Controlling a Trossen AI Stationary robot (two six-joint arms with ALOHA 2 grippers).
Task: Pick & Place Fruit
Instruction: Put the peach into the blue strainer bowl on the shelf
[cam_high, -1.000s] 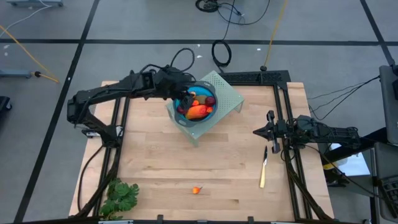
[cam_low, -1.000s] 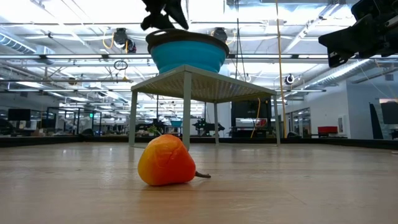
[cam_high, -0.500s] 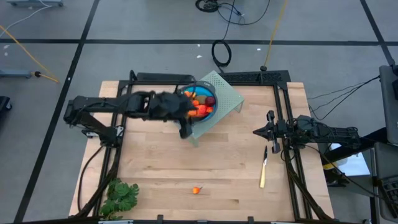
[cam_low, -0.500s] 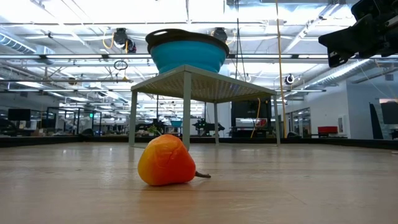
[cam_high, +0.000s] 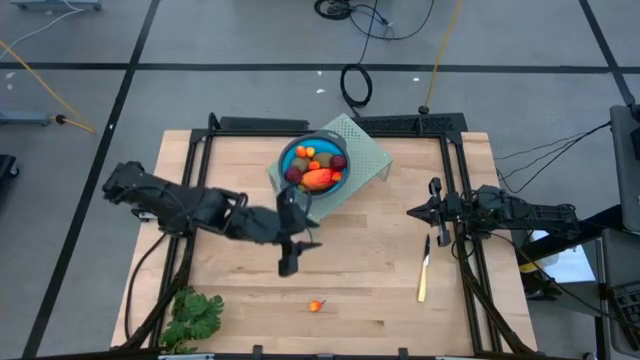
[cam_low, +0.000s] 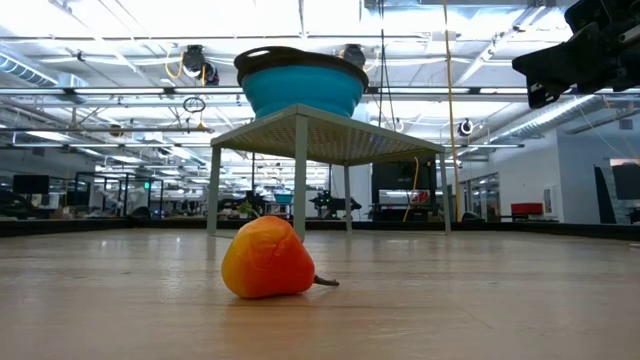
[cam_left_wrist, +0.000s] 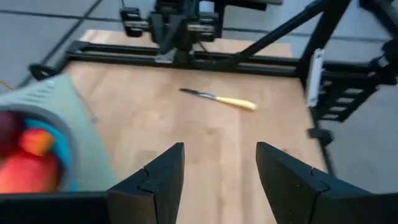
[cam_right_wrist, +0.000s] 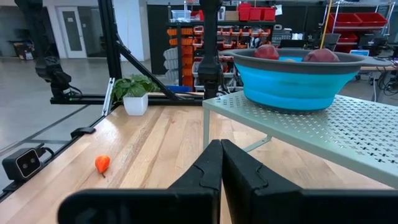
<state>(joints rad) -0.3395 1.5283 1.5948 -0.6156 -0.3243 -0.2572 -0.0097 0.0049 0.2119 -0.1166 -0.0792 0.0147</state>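
A blue bowl (cam_high: 313, 165) holding several toy fruits, among them a long orange-red piece (cam_high: 318, 180) and dark red balls (cam_right_wrist: 266, 51), stands on a pale green perforated stand (cam_high: 360, 155) at the table's far middle. One small orange-red fruit (cam_high: 317, 306) (cam_low: 268, 258) lies on the wood near the front edge. My left gripper (cam_high: 298, 250) (cam_left_wrist: 221, 168) hovers open and empty over the table's middle, between the stand and that fruit. At the right edge my right gripper (cam_high: 432, 213) (cam_right_wrist: 221, 155) waits shut.
A yellow-handled knife (cam_high: 424, 275) (cam_left_wrist: 221, 99) lies near the right arm. A green leafy bunch (cam_high: 195, 315) sits at the near left corner. Black frame rails (cam_high: 190, 200) run along the table's left, right and far sides. Bare wood surrounds the lone fruit.
My left gripper has swung away from above the bowl toward the table's near edge, staying high and open and empty, and has turned to face the table's right side. It has left the low view. The bowl, its fruit and the lone fruit have stayed put.
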